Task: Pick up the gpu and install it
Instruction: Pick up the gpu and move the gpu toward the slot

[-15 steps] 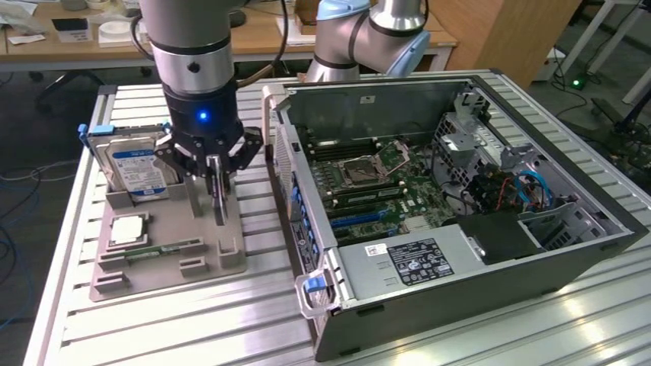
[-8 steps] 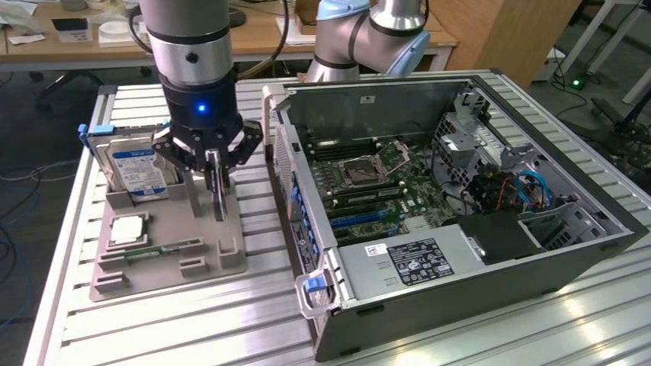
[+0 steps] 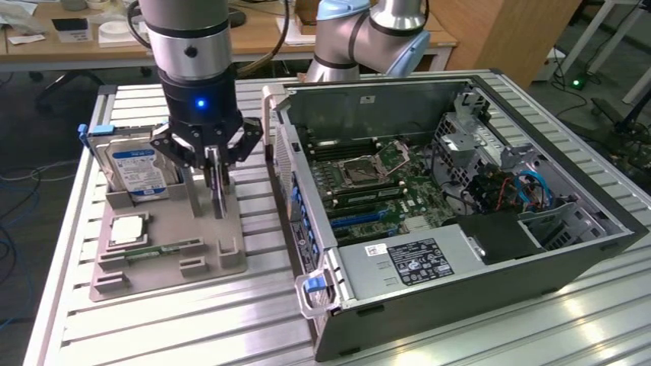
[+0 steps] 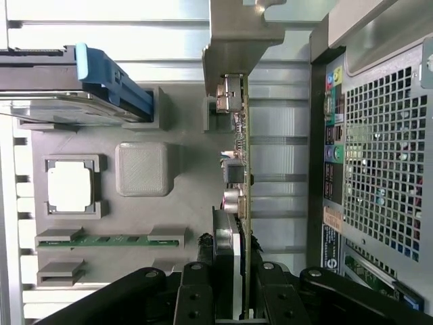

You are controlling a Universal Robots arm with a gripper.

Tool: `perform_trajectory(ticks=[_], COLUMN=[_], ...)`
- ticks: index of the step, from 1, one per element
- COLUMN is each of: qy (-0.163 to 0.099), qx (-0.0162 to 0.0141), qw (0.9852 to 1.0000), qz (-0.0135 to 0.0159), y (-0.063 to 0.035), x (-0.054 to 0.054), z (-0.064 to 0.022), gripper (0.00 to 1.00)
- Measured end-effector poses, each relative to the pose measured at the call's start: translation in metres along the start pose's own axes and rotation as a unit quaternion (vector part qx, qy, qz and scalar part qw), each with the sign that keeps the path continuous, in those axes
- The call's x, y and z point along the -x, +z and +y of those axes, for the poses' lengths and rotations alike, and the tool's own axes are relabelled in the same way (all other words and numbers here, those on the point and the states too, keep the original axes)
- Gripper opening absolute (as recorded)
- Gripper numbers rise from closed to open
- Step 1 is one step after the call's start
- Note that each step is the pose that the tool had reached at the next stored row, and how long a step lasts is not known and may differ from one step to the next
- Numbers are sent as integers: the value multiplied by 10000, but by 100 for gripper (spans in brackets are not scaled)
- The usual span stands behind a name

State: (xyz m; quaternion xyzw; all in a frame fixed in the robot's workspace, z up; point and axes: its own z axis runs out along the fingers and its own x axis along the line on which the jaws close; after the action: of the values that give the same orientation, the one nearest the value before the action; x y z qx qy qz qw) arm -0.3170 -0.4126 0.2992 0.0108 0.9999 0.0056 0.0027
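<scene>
In the exterior view, my pincer (image 3: 213, 169) is closed on the top edge of the gpu (image 3: 218, 200). The card hangs upright above the grey holder (image 3: 152, 278) on the counter (image 3: 203, 324), just beside the open computer case (image 3: 569, 229). In the holder is a hard drive (image 3: 137, 169) with a blue label whose print I cannot read. The power supply (image 3: 407, 263) also carries a label, its text too small to read.

In the wrist view I see the gpu (image 4: 241, 145) edge-on, a finger pad (image 4: 226, 233) on each face and the pale metal bracket (image 4: 230, 47) at the far end. I judge it light and stiff but fragile: a bare board with small components standing off it. The grip belongs on the flat board near the middle, not on the bracket or the connector edge. The stickers on the case's rear panel (image 4: 331, 223) are illegible.
</scene>
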Motion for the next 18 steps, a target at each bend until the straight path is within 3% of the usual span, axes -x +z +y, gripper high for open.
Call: perform_trajectory(ticks=[18], qy=[0], qx=[3], qw=[10000], qz=[0], y=[-221], x=[1], z=[2], gripper=[28])
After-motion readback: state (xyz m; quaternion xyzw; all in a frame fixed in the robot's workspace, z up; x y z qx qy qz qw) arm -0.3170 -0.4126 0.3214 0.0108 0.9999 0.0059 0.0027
